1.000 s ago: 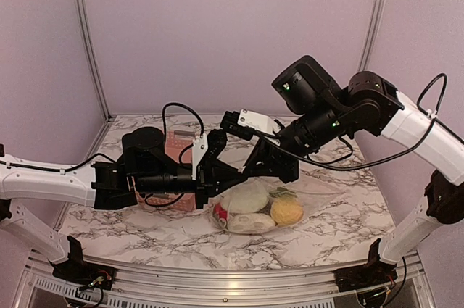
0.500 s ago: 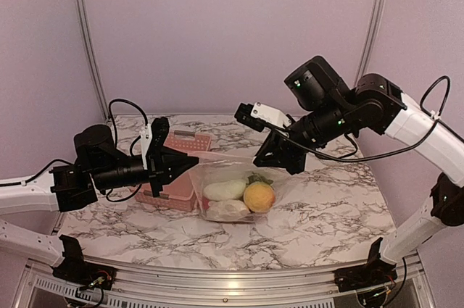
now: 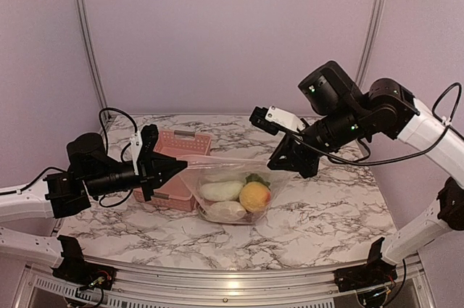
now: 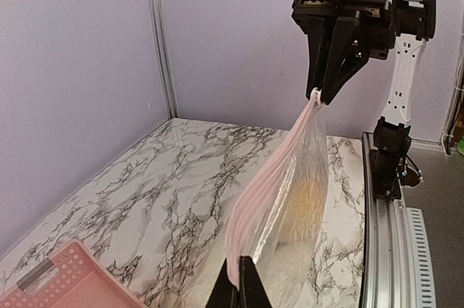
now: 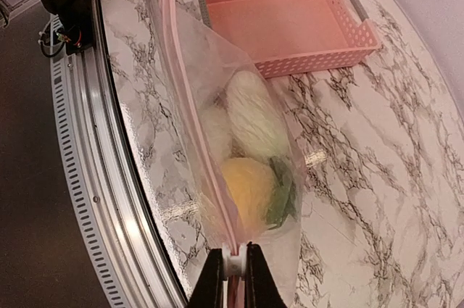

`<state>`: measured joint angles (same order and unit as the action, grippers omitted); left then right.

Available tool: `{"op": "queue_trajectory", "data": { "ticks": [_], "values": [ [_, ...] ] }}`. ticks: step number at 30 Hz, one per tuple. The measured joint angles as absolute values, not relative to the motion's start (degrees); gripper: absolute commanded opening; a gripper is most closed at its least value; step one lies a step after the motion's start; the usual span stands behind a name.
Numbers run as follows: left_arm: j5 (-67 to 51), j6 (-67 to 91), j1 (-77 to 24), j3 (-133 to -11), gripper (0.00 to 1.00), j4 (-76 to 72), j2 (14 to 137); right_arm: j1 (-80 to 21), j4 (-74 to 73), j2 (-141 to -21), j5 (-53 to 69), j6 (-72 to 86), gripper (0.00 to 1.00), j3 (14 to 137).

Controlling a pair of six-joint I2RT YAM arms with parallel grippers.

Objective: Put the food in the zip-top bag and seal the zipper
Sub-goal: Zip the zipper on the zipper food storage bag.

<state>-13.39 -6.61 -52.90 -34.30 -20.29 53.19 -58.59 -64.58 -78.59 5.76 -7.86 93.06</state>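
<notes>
The clear zip-top bag [image 3: 232,188] hangs between my two grippers, its bottom resting on the marble table [image 3: 326,210]. Inside lie two white oblong pieces [image 3: 221,190] and a yellow-orange fruit [image 3: 255,196] with a green leaf. My left gripper [image 3: 177,167] is shut on the left end of the pink zipper strip [image 4: 272,177]. My right gripper [image 3: 288,161] is shut on the white slider [image 5: 233,263] at the strip's right end. The strip [image 5: 181,83] runs taut from one to the other. The right wrist view shows the fruit [image 5: 250,185] and a white piece [image 5: 250,116] through the plastic.
The pink lattice basket [image 3: 170,152] stands behind my left gripper, at the table's left; it looks empty in the right wrist view [image 5: 290,18]. A metal rail [image 5: 94,141] runs along the table's near edge. Lilac walls close in the back and sides.
My left gripper has pulled back to the left and my right gripper has moved right, drawing the bag's top taut. The bag with the food has shifted with them.
</notes>
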Motion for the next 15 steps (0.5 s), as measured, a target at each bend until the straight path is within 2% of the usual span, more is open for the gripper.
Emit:
{"op": "queue_trajectory", "data": {
  "ticks": [15],
  "values": [
    [-10.44,-5.28,-50.76,-31.66,0.0,-20.8,49.89,-58.11,-66.67,-75.83,3.79,-5.56,0.0,93.06]
  ]
}}
